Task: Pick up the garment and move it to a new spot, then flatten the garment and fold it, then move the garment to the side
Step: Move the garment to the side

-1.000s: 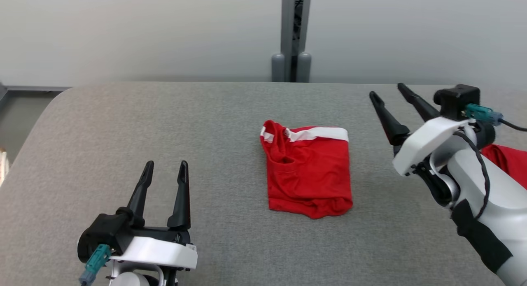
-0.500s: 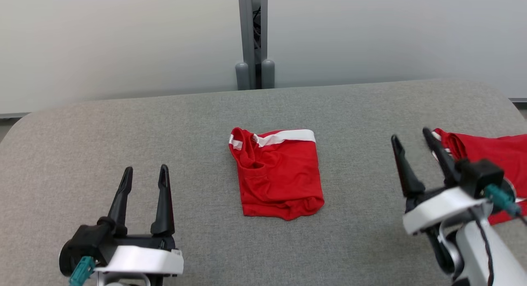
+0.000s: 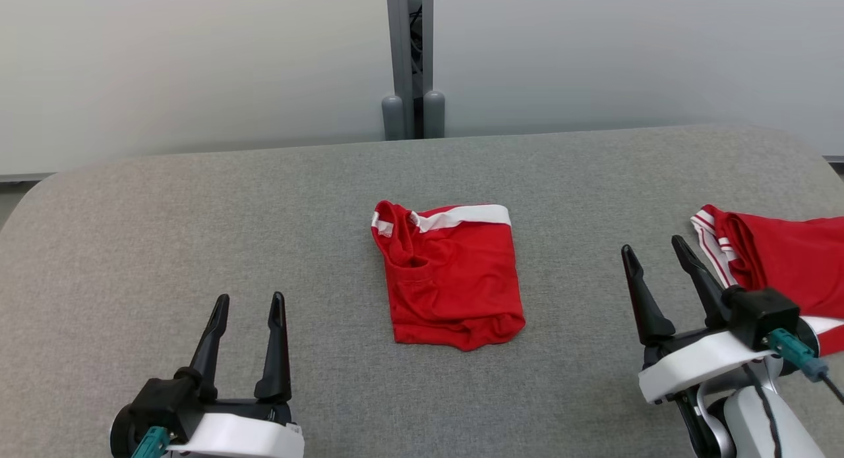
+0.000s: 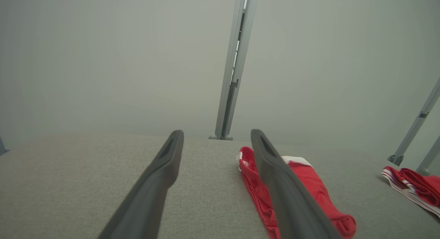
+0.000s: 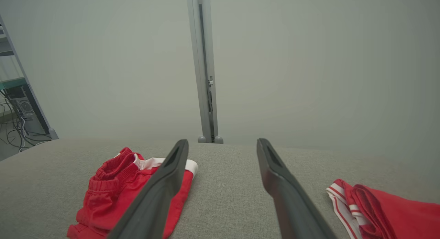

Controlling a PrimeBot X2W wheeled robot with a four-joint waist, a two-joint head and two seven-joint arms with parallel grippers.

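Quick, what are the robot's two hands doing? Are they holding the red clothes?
Left gripper: open, holding nothing.
Right gripper: open, holding nothing.
The folded red garment lies on the table, apart from both.

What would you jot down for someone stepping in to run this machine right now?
Left gripper: open, empty, at the front left of the grey table.
Right gripper: open, empty, at the front right.
Folded red garment with a white band: lies in the table's middle, touched by neither gripper.
Second red garment with white stripes: at the table's right edge, beside the right gripper.
Done: the middle garment looks folded.
Left: probably moving it to the side.
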